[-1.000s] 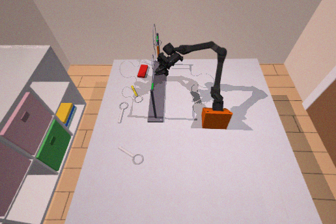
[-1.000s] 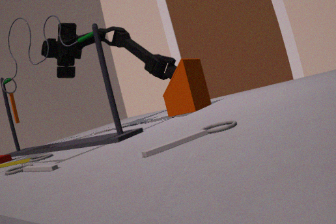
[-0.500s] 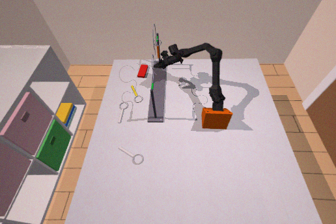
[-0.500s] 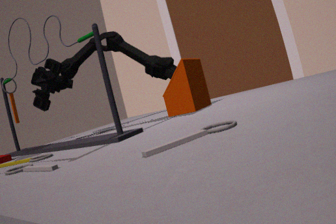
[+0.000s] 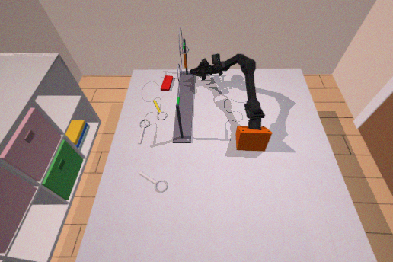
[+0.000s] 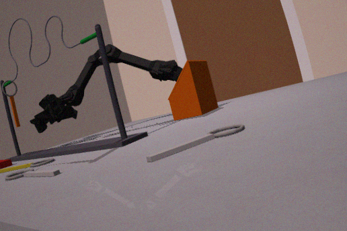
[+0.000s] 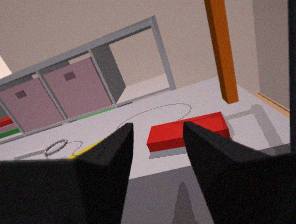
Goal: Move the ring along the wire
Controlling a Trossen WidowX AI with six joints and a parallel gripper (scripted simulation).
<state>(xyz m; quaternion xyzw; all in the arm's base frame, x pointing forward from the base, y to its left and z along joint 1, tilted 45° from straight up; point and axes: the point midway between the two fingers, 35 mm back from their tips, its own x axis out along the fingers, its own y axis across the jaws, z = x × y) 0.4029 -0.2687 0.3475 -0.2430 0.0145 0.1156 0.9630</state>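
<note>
The ring (image 5: 184,49) (image 6: 9,88) hangs around the wire's green part (image 6: 7,84) next to the far post (image 6: 12,131). Its orange handle (image 5: 185,61) (image 6: 15,111) (image 7: 223,55) points down; in the wrist view it is at the upper right, beyond my right finger. My gripper (image 5: 192,71) (image 6: 36,126) (image 7: 158,128) is partly open and empty, apart from the handle, on the robot's side and near the height of its lower end. The thin grey wire (image 6: 21,19) rises in loops between the posts. The other green part (image 5: 177,100) (image 6: 89,38) meets the near post (image 5: 179,123) (image 6: 111,84).
The posts stand on a dark base (image 5: 183,119) (image 6: 134,138). Beyond it lie a red block (image 5: 167,83) (image 7: 210,125), a yellow-handled ring (image 5: 157,107) and a pale-handled ring (image 5: 142,134). Another pale-handled ring (image 5: 161,186) (image 6: 181,148) lies nearer the top camera.
</note>
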